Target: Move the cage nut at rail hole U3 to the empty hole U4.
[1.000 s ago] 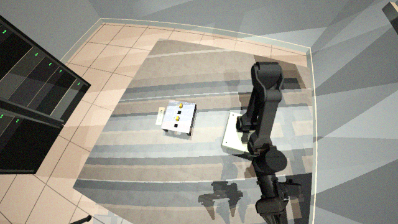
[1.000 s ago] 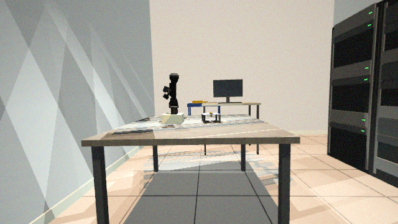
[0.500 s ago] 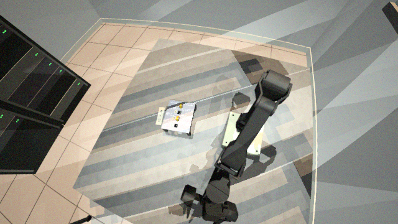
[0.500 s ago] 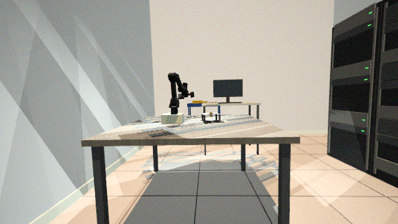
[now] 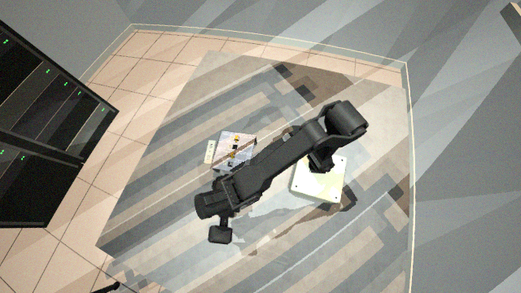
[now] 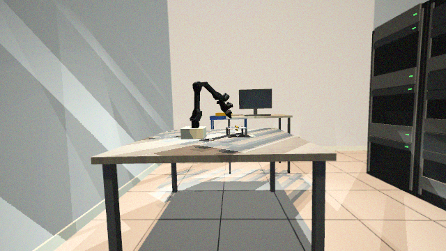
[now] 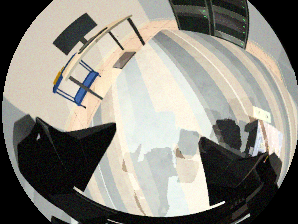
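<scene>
Showing no readable text; bearing only marks too small to read on the pale label (image 5: 209, 151) (image 7: 261, 114), lying at nine o'clock from the rail plate (image 5: 245, 151) (image 7: 270, 139) in the top view.

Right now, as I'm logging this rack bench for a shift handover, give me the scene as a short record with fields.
rail plate: raised on a stand on the table, four holes in a row
nuts: two brass-coloured cage nuts, with one open hole between them
other open hole: at the row's end nearest the arm's forearm
label: pale card beside the plate
hand: open, nothing held
task: nut not yet moved
</scene>
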You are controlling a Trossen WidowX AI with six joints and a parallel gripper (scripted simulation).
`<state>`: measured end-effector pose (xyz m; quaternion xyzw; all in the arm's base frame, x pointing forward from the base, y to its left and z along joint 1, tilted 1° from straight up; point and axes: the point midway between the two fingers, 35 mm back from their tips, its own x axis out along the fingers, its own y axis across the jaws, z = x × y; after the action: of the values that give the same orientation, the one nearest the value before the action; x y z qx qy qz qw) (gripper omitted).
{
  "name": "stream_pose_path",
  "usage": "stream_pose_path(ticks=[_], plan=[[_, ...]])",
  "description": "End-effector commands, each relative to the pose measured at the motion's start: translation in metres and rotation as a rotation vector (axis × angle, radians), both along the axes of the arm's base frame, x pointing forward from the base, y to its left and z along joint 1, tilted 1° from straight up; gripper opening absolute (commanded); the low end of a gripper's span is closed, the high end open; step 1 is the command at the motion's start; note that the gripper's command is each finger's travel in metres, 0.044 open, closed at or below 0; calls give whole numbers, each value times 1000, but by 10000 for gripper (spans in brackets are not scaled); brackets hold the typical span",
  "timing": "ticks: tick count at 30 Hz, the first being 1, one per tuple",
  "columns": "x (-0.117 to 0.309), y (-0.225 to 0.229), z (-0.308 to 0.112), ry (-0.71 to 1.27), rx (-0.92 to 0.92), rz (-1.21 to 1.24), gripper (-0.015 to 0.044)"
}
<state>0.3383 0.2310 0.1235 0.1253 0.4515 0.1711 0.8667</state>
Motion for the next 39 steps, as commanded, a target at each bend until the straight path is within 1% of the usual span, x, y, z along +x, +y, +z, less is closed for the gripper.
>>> stream_pose_path(ticks=[1,8,15,16,27,31,35,39], plan=[[29,-68,-12,234,43,-403,440],[38,-160,-22,530,128,-992,440],[21,-242,-22,755,204,-1569,440],[20,-246,-21,767,208,-1605,440],[19,-248,-21,770,209,-1613,440],[21,-248,-46,770,209,-1613,440],[21,-248,-48,770,209,-1613,440],[21,-248,-48,770,209,-1613,335]])
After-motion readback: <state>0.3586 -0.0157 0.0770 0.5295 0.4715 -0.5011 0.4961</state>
